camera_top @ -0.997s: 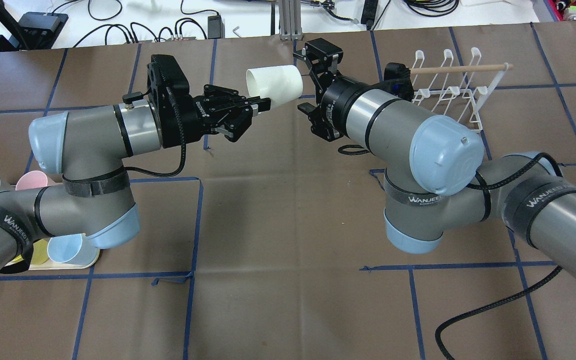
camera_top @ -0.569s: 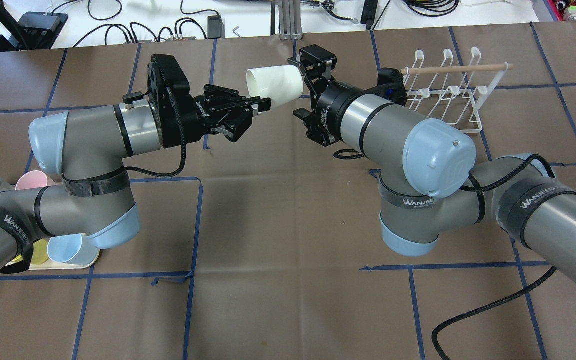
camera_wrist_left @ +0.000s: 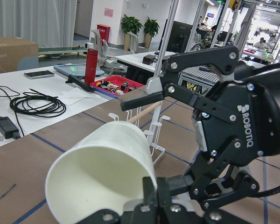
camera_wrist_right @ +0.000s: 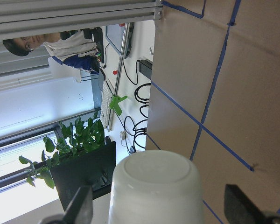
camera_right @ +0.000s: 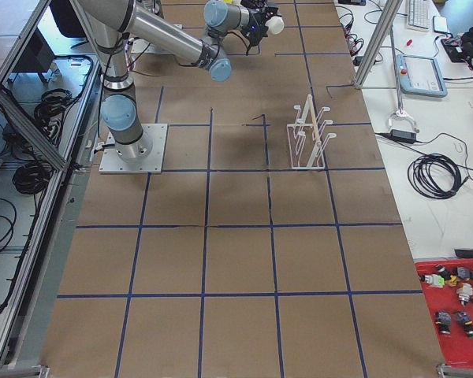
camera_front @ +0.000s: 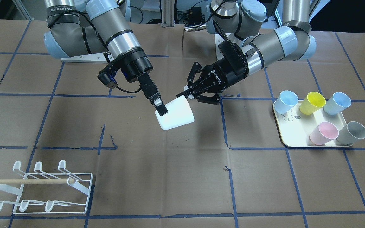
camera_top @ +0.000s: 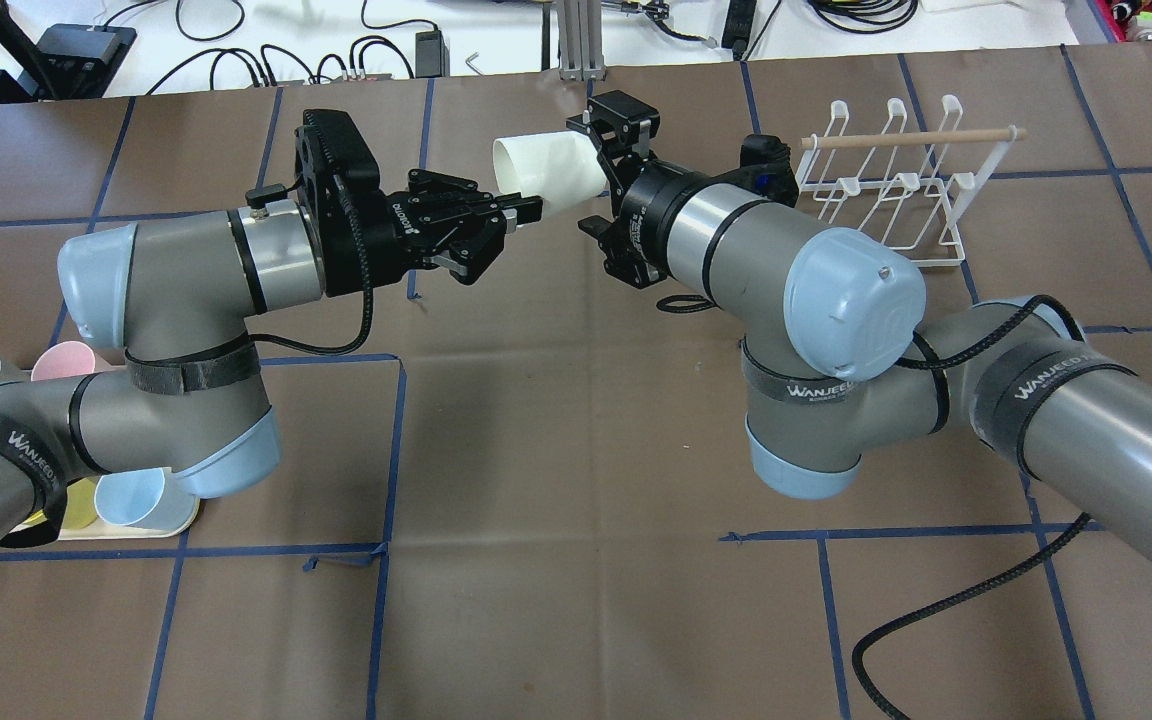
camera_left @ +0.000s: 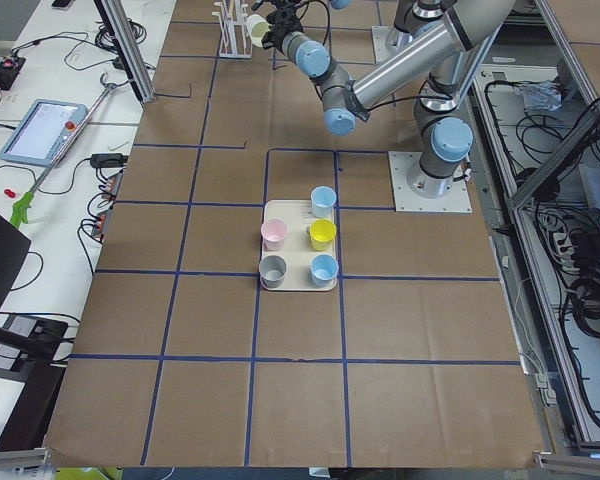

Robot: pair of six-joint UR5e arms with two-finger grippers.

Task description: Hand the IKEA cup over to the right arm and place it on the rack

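The white IKEA cup (camera_top: 548,165) lies on its side in the air above the table; it also shows in the front view (camera_front: 176,114). My left gripper (camera_top: 526,207), with thin linkage fingers, is shut on the cup's rim (camera_wrist_left: 102,172). My right gripper (camera_top: 591,175), with flat bar fingers, is open and straddles the cup's closed base. In the right wrist view the base (camera_wrist_right: 154,186) sits between both fingers (camera_wrist_right: 79,207), with a gap on each side. The white wire rack (camera_top: 886,190) with its wooden dowel stands to the right of the right gripper, on the table.
A cream tray (camera_front: 291,142) with several coloured cups stands by the left arm's base; it also shows in the exterior left view (camera_left: 298,285). The rack sits near the table's far edge (camera_front: 43,190). The right arm's black cable (camera_top: 936,620) trails across the table.
The right arm has moved left toward the cup, and its open fingers now sit around the cup's base. The left arm and the cup have not moved.
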